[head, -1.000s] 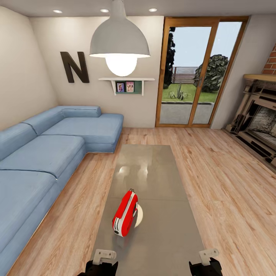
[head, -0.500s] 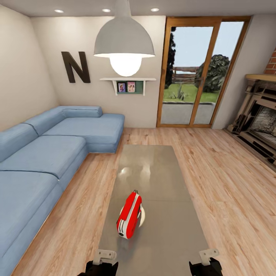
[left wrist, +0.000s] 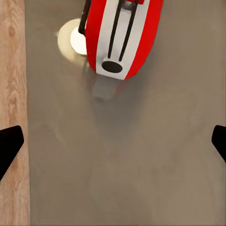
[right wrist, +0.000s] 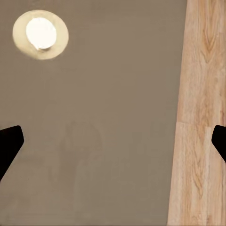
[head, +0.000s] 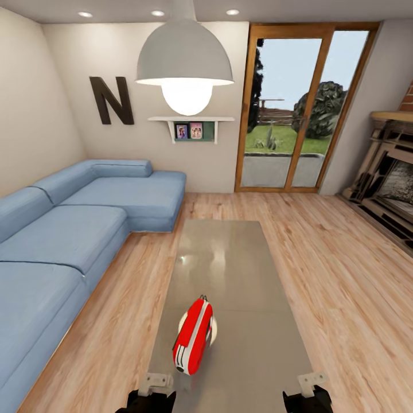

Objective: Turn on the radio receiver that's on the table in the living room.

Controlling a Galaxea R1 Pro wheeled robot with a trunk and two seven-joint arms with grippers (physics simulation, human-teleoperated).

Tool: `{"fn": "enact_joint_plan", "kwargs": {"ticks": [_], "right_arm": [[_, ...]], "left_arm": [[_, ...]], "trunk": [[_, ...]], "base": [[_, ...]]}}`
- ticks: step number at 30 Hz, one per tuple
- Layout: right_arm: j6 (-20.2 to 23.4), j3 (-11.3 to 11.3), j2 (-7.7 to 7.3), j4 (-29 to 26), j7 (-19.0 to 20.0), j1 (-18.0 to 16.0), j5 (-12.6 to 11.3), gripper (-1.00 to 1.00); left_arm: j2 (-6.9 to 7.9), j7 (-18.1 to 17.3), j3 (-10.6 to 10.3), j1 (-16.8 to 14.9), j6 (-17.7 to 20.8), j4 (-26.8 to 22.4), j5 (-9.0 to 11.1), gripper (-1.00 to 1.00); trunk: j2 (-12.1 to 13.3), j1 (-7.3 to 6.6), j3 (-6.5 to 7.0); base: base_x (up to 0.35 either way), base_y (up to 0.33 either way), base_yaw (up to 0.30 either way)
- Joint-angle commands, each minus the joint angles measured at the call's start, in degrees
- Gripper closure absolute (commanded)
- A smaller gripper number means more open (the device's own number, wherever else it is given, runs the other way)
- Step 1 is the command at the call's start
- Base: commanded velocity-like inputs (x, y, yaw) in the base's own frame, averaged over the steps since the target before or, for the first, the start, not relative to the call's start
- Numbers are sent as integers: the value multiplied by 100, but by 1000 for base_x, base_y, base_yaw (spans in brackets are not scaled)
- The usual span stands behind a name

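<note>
Hovering over the table (head: 241, 269), the left tool (left wrist: 113, 141) and right tool (right wrist: 113, 141) are spread wide, empty, near the radio receiver (head: 194, 336).

A single large dark letter N (head: 111, 100) stands on the beige wall (head: 69, 86) above the blue sofa. The two small pictures (head: 189, 131) on the wall shelf are too small to read. The red radio (head: 193, 336) shows no legible wording.
</note>
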Motion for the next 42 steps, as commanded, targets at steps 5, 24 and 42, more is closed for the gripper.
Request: {"fn": "enact_joint_plan", "kwargs": {"ticks": [5, 24, 42], "right_arm": [[-7, 2, -3, 0, 1, 0, 1, -100], [-9, 3, -3, 0, 3, 0, -6, -100], [-10, -3, -10, 0, 3, 0, -19, -100]], "left_arm": [[0, 14, 3, 1, -7, 0, -1, -100], [-8, -5, 23, 3, 26, 0, 8, -100], [-4, 2, 31, 6, 15, 0, 5, -100]], "trunk": [[0, 0, 0], [0, 0, 0], [0, 0, 0]], "base": [[133, 0, 0], [4, 56, 0], [0, 21, 0]]}}
